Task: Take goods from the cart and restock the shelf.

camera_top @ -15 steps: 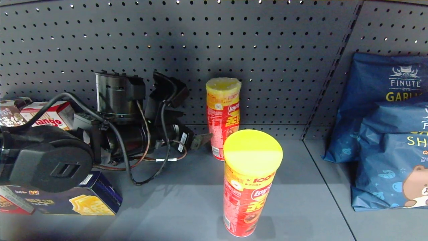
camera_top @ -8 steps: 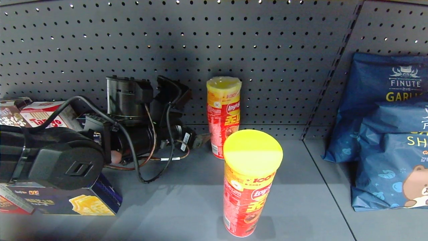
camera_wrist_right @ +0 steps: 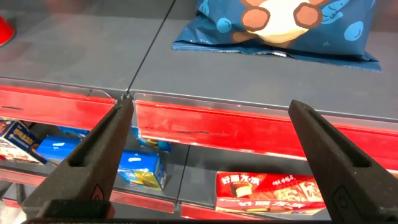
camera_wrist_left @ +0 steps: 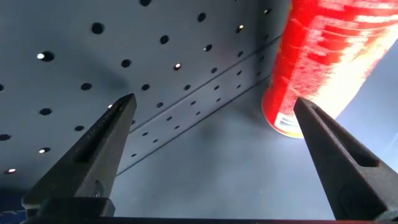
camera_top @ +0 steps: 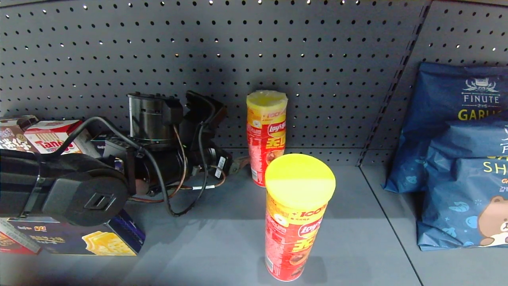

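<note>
Grey pegboard shelf [camera_top: 222, 238] | rear can [camera_top: 266, 139], front can [camera_top: 297, 222] upright | left gripper [camera_wrist_left: 214, 102] wide, empty, just beside rear can | right gripper [camera_wrist_right: 210, 104] wide, empty

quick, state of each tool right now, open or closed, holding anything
left tool: open, holding nothing, with the rear chip can close beside it.
right tool: open, holding nothing.
</note>
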{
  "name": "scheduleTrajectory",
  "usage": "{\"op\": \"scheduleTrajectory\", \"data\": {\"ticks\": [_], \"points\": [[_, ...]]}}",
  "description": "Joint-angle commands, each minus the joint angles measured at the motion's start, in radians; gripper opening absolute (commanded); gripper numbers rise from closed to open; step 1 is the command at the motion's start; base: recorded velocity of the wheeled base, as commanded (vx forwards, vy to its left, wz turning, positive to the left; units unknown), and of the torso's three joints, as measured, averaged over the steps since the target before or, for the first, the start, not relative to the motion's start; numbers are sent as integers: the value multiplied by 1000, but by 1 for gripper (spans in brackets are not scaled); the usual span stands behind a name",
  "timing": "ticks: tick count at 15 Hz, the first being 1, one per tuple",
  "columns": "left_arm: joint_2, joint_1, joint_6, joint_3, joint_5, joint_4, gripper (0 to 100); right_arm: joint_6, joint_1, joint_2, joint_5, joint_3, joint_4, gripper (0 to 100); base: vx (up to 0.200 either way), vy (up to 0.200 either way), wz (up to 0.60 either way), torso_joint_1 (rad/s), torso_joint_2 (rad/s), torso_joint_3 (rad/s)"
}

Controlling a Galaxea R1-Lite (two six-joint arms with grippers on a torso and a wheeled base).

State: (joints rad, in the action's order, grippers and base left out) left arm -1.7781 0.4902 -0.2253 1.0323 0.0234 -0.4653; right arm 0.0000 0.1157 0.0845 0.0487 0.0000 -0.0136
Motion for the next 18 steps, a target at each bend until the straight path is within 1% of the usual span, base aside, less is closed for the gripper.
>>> {"op": "scheduleTrajectory", "data": {"ticks": [1, 5, 13, 16, 18], "points": [[2, -4, 0, -2, 3, 1, 100, 0, 1, 0, 0, 0, 0, 100, 0, 0, 0, 0, 0, 0], [-18, -2, -2, 9, 18, -3, 100, 0, 1, 0, 0, 0, 0, 100, 0, 0, 0, 0, 0, 0], [-52, 10, -2, 34, 20, -15, 100, 0, 1, 1, 0, 0, 0, 100, 0, 0, 0, 0, 0, 0], [-38, 11, -3, 23, 29, -15, 100, 0, 1, 0, 0, 0, 0, 100, 0, 0, 0, 0, 0, 0], [6, 10, -5, 3, 33, -12, 100, 0, 1, 1, 0, 0, 0, 100, 0, 0, 0, 0, 0, 0]]}}
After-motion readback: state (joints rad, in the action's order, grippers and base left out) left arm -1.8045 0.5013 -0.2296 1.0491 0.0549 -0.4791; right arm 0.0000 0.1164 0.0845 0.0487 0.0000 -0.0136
